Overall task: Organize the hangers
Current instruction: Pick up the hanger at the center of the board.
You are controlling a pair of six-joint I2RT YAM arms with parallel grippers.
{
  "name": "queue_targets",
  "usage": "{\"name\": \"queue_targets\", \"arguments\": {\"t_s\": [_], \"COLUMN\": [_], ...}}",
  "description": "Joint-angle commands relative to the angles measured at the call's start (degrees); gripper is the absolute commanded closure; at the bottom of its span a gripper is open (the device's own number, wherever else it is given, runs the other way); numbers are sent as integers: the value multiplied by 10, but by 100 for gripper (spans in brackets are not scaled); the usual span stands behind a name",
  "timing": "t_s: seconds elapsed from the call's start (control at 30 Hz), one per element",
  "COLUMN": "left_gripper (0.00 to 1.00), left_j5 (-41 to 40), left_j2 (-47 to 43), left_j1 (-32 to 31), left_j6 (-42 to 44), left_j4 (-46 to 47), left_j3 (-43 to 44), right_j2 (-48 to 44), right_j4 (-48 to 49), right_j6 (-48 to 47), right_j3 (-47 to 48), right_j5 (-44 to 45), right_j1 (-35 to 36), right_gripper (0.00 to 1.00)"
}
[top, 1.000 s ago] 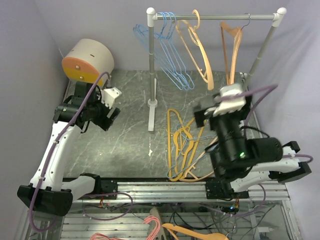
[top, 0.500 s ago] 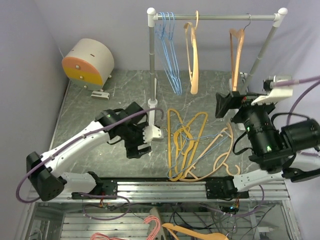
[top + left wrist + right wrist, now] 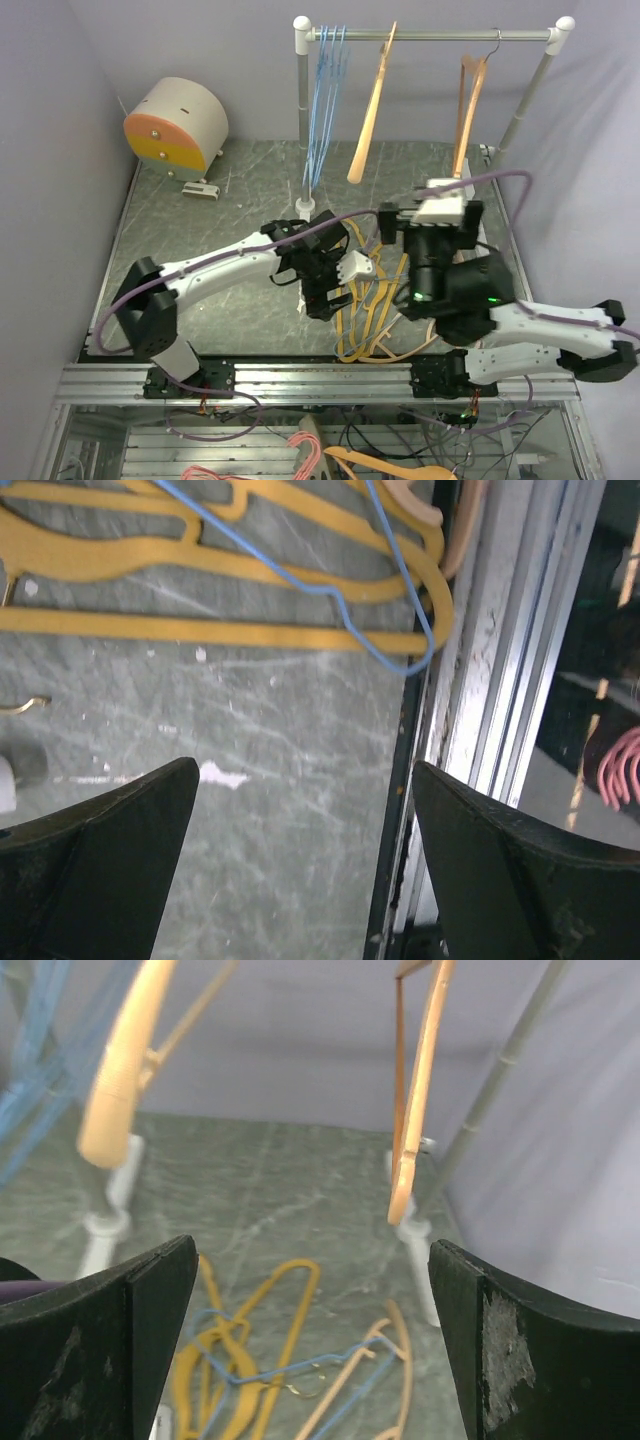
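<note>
Black and blunt, the fingers of the left gripper (image 3: 305, 780) stand spread wide with nothing between them, pointing down at a bare patch of the grey marbled table (image 3: 270, 810) near its front edge. Just beyond the fingertips, across the top of the left wrist view, yellow hangers (image 3: 200, 635) lie flat on the table. A blue wire hanger (image 3: 340, 600) crosses over them, and its loop ends beside the metal frame (image 3: 500, 680) at the right. Past that frame, at the far right edge, a bit of the pink hangers (image 3: 612, 770) shows lower down. The right gripper (image 3: 310, 1260) is likewise wide apart and empty, raised above the table and facing the back wall. Low in the centre of its view lies the loose pile (image 3: 240, 1360) of yellow, tan and blue hangers. From the top camera this pile sits in the lower middle of the frame, partly hidden by both arms. Higher up, a rail (image 3: 430, 34) runs across the top of the frame on two posts. A bunch of blue hangers (image 3: 322, 100) hangs at its left end, a tan hanger (image 3: 370, 120) near the middle and an orange hanger (image 3: 468, 110) toward the right, each well apart from the next. A round white and orange drum (image 3: 178, 125) sits in the upper left corner of the table.
</note>
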Motion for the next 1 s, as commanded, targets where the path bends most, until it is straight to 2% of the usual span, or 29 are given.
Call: {"name": "queue_targets", "arguments": {"t_s": [0.0, 0.07, 0.1, 0.37, 0.57, 0.67, 0.73, 0.77, 0.8, 0.83, 0.93, 0.97], "left_gripper": [1, 3, 3, 3, 3, 3, 4, 4, 4, 3, 3, 3], "left_j5": [56, 65, 65, 72, 54, 46, 43, 41, 37, 33, 9, 3], "left_j2": [61, 69, 71, 82, 58, 37, 23, 15, 6, -4, -41, -52], "left_j1": [-2, -2, -2, -3, -3, -2, -2, -2, -2, -3, -3, -2], "left_j6": [-78, -88, -90, -58, -20, 17, 50, 66, 80, 94, 116, 118], "left_j4": [78, 101, 113, 118, 92, 52, 10, -12, -33, -53, -86, -90], "left_j3": [40, 37, 29, -17, -53, -58, -63, -65, -70, -74, -92, -98], "right_j2": [71, 133, 153, 252, 290, 363, 424, 446, 456, 458, 439, 435], "right_j4": [372, 660, 703, 713, 712, 691, 617, 543, 442, 300, -180, -255], "right_j6": [-269, -518, -555, -511, -539, -568, -553, -517, -418, -307, 74, 142], "right_j3": [-42, -43, -42, -83, 8, 95, 177, 214, 246, 281, 429, 477], "right_j5": [47, 60, 67, 67, 39, -2, -41, -62, -84, -109, -255, -310], "right_j1": [-76, -92, -109, -152, -143, -109, -82, -71, -65, -62, -73, -86], "right_gripper": [0, 0, 0, 0, 0, 0, 0, 0, 0, 0, 1, 1]}}
